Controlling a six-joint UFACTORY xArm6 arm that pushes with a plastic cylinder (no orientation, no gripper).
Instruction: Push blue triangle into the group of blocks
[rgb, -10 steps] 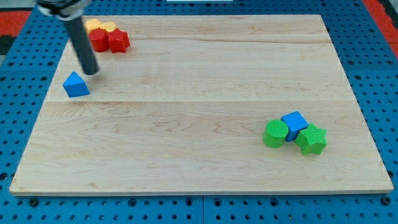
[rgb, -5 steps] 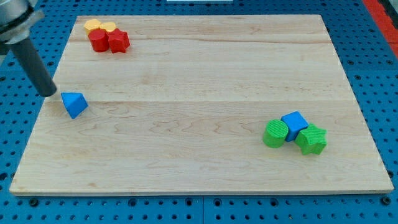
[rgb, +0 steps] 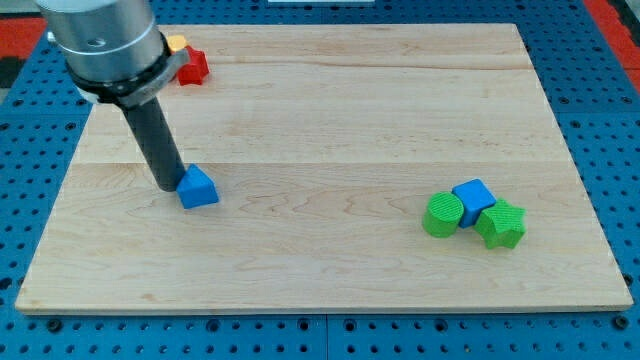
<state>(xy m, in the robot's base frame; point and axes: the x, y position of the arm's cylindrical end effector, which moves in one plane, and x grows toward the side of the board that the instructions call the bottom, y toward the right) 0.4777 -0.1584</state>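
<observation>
The arm ends in a fat grey metal cylinder, narrowing to a straight dark rod; my tip (rgb: 168, 187) is blunt.

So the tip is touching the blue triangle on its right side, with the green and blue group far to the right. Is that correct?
Not quite. In the camera view, my tip is at the blue triangle's left side, not its right. The green and blue group does lie far to the view's right.

Wooden board (rgb: 330, 110) with scattered coloured blocks.

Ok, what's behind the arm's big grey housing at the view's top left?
A red block and a yellow block's edge peek out; whatever else sits there is covered.
</observation>
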